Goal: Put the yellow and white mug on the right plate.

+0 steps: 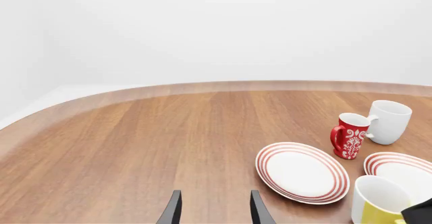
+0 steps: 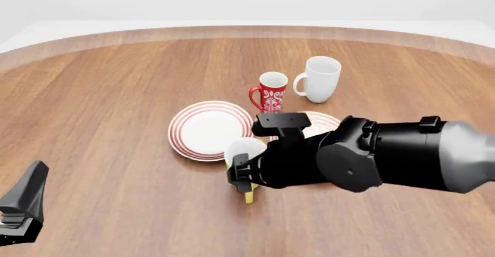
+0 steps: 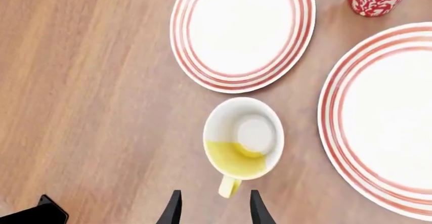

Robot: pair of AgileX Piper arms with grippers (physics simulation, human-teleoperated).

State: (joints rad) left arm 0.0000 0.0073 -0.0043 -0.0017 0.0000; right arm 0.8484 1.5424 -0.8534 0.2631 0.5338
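The yellow and white mug (image 3: 243,140) stands upright on the table, just in front of the gap between the two plates, its yellow handle turned toward the arms' side. My right gripper (image 3: 214,211) hovers over that handle, open, one fingertip on each side and nothing gripped. From the front, the right gripper (image 2: 243,178) and its arm cover much of the mug (image 2: 246,149). The right plate (image 3: 385,118) lies empty beside the mug; the arm hides most of the right plate (image 2: 321,119) from the front. My left gripper (image 1: 214,211) is open over bare wood, far to the left.
The left plate (image 2: 207,129) lies empty next to the mug. Behind the plates stand a red patterned mug (image 2: 270,91) and a taller white mug (image 2: 319,78). The left gripper (image 2: 31,199) sits at the near left corner. The table's curved rim (image 2: 232,32) runs along the back.
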